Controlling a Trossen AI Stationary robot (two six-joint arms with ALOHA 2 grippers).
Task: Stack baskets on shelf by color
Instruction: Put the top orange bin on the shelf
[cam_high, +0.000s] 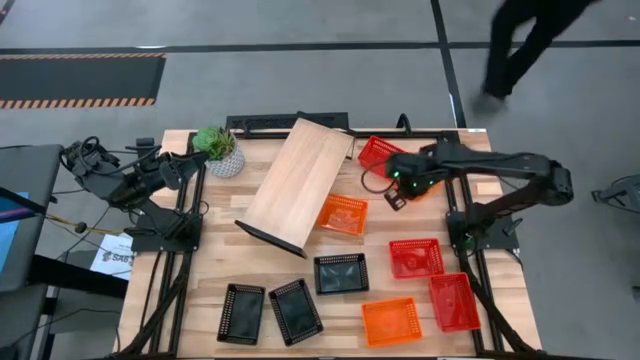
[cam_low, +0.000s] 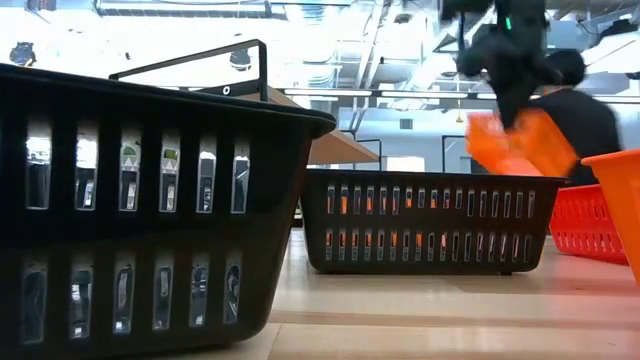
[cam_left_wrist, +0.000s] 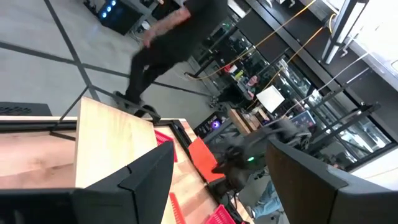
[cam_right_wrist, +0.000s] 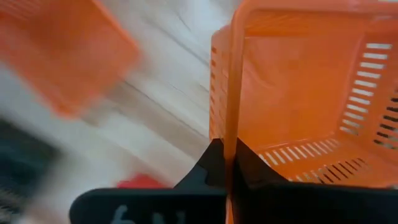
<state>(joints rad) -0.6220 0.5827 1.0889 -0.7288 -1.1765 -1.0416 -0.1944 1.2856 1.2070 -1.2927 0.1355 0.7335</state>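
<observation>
My right gripper (cam_high: 397, 188) hovers over the far right part of the table, shut on an orange basket (cam_right_wrist: 298, 93) that also shows in the low view (cam_low: 520, 140). The shelf (cam_high: 298, 185) lies slantwise on the far middle of the table, and a second orange basket (cam_high: 343, 214) rests flat beside its right edge. A red basket (cam_high: 378, 150) sits beyond my right gripper. Two red baskets (cam_high: 416, 258), a third orange basket (cam_high: 391, 321) and three black baskets (cam_high: 341, 272) rest flat on the near half. My left gripper (cam_left_wrist: 217, 180) waits open at the far left edge. My right gripper pinches the orange basket's wall at its rim (cam_right_wrist: 231, 106), one finger inside the basket and one outside. The basket is lifted clear of the table and hangs tilted below the fingers (cam_low: 505, 70).
A potted plant (cam_high: 220, 150) stands at the far left corner beside the shelf. A person (cam_high: 520, 40) walks on the floor beyond the table's far right corner. Bare tabletop (cam_high: 250, 260) lies between the shelf and the near black baskets.
</observation>
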